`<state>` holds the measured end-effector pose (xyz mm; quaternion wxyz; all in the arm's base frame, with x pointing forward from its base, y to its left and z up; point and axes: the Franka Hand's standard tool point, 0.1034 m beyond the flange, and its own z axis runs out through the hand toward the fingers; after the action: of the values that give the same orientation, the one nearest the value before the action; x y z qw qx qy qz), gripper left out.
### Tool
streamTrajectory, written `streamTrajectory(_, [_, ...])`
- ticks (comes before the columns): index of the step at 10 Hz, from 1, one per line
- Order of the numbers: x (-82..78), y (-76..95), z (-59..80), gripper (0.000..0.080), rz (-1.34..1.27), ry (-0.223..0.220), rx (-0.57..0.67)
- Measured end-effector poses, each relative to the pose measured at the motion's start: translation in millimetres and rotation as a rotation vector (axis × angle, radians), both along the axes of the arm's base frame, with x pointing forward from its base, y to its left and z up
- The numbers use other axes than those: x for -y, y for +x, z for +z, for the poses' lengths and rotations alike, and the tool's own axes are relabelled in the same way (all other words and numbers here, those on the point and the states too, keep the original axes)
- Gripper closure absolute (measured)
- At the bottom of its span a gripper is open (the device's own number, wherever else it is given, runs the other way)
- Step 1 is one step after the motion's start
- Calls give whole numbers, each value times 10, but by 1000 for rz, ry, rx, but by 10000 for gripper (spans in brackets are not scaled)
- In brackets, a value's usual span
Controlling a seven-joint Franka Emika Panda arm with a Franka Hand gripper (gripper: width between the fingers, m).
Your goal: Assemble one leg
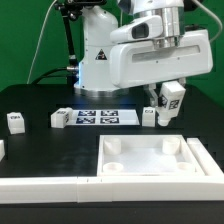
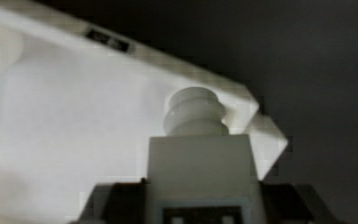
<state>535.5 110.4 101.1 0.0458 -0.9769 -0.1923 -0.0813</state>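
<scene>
My gripper (image 1: pixel 172 93) is shut on a leg (image 1: pixel 172 106), a small white block with a black-and-white tag, and holds it in the air above the table, behind the far right corner of the big white tray-like piece (image 1: pixel 150 158). In the wrist view the leg (image 2: pixel 201 150) stands between my dark fingers (image 2: pixel 115 203), and its ribbed round tip points at a corner of the tray piece (image 2: pixel 69 120). My gripper (image 2: pixel 202 198) shows plainly right of centre in the exterior view.
Three more legs stand on the black table: one (image 1: pixel 15 122) at the exterior view's left, one (image 1: pixel 60 117) beside the marker board (image 1: pixel 100 117), and one (image 1: pixel 149 117) next to the held leg. Long white bars (image 1: pixel 40 187) lie along the front.
</scene>
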Motion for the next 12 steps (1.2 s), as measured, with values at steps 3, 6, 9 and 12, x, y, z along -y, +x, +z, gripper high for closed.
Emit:
streamTrajectory(3, [-35,506,7,511,-12,24,28])
streamTrajectory(6, [-5,819,-69,511,4,35,64])
streamTrajectory(9, [21,833,-81,511,8,34,103])
streamTrajectory(12, [198,654,-224,511,12,19,261])
